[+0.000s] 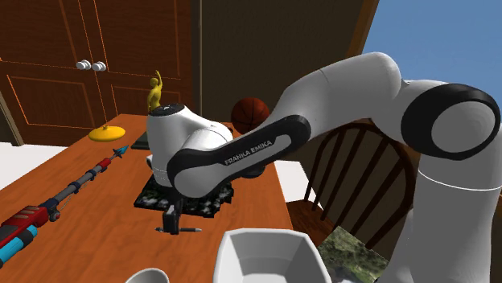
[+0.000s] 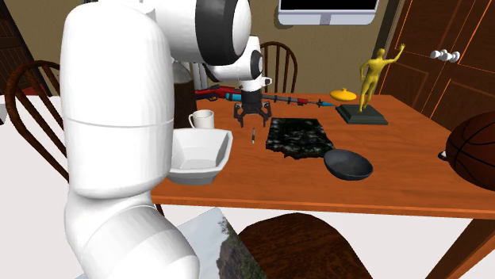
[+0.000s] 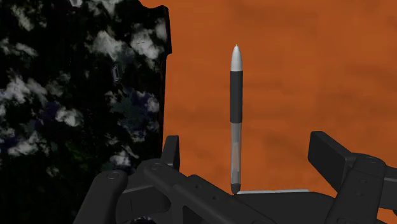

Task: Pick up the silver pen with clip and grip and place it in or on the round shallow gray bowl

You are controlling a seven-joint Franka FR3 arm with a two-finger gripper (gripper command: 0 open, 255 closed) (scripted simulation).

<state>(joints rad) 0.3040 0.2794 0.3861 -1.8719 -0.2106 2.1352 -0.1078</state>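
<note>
The silver pen [image 3: 235,114] with a black grip and a pointed silver tip lies flat on the orange-brown wooden table [image 3: 286,76], just beside the speckled black mat [image 3: 76,95]. My gripper [image 3: 248,153] hovers low over it, open; the pen's rear end lies between the fingers without touching either. In the second exterior view the gripper [image 2: 252,119] hangs just above the pen [image 2: 253,136], and the round shallow dark grey bowl [image 2: 347,165] sits off the mat's near right corner. In the shoulder view the gripper [image 1: 172,219] is right by the pen [image 1: 191,231].
A white square bowl [image 2: 198,156] and a white mug [image 2: 202,120] stand near the stand. A yellow statue [image 2: 373,79], a yellow lid [image 2: 343,94], a long red and blue toy [image 1: 56,205] and a basketball [image 2: 476,158] ring the table. Chairs [image 1: 354,173] line its edges.
</note>
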